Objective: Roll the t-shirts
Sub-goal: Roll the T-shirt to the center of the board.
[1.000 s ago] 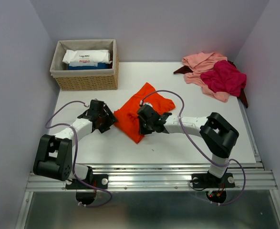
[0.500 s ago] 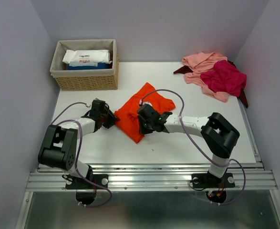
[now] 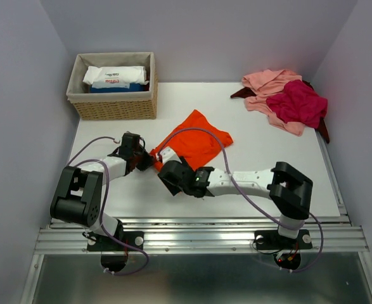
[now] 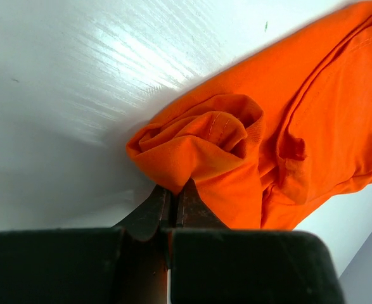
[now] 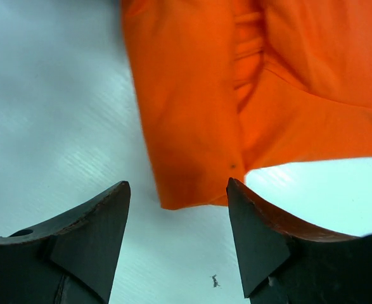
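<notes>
T-shirt [image 4: 287, 126] edge — in left fingers [image 4: 146, 215]

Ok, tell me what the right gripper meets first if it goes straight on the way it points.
Probably the orange t-shirt: its edge lies just ahead of the open right gripper, though the table might come first; depth is unclear.

L end effector [image 4: 173, 188] clamped t-shirt [image 4: 300, 126]; R end effector [image 5: 178, 185] released, retreated.

Count of things
Four t-shirts: orange one [image 3: 195, 140], pink one [image 3: 268, 82], magenta one [image 3: 296, 104], maroon one [image 3: 239, 93]; one basket [image 3: 113, 109]; two packs [image 3: 116, 76] inside.
</notes>
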Available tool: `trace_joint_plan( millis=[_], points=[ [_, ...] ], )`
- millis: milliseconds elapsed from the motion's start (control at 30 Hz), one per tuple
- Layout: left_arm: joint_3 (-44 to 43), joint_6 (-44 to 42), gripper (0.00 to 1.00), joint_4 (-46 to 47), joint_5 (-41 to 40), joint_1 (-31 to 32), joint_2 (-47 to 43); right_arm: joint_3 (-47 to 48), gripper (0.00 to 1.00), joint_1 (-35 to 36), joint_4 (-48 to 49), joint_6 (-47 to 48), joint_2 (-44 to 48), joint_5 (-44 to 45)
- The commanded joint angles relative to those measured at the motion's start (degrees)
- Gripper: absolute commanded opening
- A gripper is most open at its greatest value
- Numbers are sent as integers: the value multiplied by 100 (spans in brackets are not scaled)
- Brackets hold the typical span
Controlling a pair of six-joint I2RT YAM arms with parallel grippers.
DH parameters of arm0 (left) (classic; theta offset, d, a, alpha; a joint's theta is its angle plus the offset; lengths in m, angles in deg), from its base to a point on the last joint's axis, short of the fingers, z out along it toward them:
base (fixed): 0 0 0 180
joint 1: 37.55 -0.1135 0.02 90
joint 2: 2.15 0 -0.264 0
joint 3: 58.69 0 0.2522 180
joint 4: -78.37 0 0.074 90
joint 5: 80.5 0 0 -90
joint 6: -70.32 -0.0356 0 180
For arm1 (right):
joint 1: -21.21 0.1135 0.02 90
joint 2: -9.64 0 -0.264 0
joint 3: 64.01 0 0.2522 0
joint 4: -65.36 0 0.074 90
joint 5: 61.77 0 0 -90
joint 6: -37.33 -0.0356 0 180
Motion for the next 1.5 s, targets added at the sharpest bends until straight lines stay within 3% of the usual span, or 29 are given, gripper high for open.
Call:
trace_joint_plan(
  millis=[0, 167, 367, 467, 500, 567, 600, 633, 767, 900, 967, 1167, 1467],
  points=[
    [-44, -94, 0, -378, -160, 26, -217, 297, 69, 381, 237, 690, -366, 848],
    [-97, -121, 0, -413, -142, 26, -191, 438, 72, 644, 474, 997, -902, 1234],
    [-123, -165, 0, -439, -133, 26, -182, 526, 63, 698, 720, 1349, -1596, 1972],
    [-141, -191, 0, -448, -107, 26, -200, 491, 44, 698, 896, 1394, -1703, 2219],
    [-141, -208, 0, -457, -98, 17, -208, 474, 30, 698, 949, 1385, -1694, 2280],
    [-141, -244, 0, -448, -63, 26, -261, 465, 13, 698, 1019, 1359, -1659, 2412],
    [-150, -270, 6, -457, -37, 26, -287, 465, 1, 698, 1046, 1350, -1624, 2439],
    [-159, -331, 12, -466, 33, 17, -331, 456, 1, 698, 1081, 1341, -1546, 2387],
    [-202, -551, 60, -615, 87, 17, -515, 412, 1, 637, 1099, 1183, -1204, 1905],
    [-220, -762, 82, -922, 95, 17, -770, 324, 1, 435, 1099, 1069, -851, 1324],
    [-203, -780, 89, -984, 78, 17, -911, 298, 1, 365, 1099, 999, -719, 1052],
    [-53, -710, 89, -941, 113, 8, -1000, 201, 1, 135, 1108, 779, -455, 410],
    [210, -262, 86, 166, 605, 8, -569, 122, 1, -32, 1134, 603, -341, 14]
  ],
)
